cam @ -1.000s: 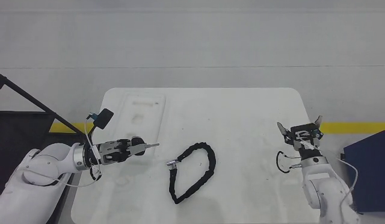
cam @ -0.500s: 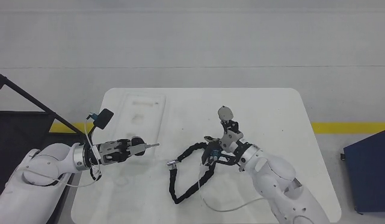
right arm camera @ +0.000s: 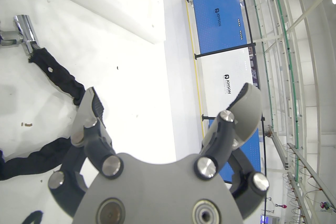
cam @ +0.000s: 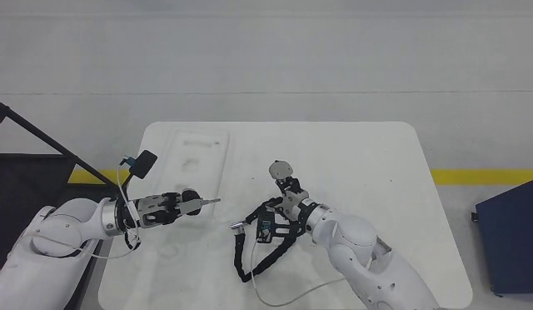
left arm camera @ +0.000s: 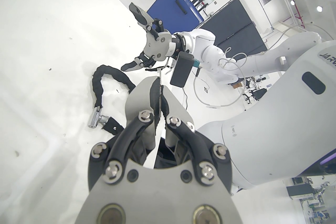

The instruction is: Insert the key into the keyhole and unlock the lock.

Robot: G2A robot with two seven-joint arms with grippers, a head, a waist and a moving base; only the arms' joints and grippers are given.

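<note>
Key (left arm camera: 159,72) clamped in left claw (left arm camera: 158,86), blade pointing toward chain lock (left arm camera: 99,83) on table (left arm camera: 52,38). Right claw (right arm camera: 171,91) spread wide, well above the sleeved chain.

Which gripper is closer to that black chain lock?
Right. The right gripper is open well above the loop of the chain lock. The left gripper, shut on the key, sits apart, off to its side.
</note>
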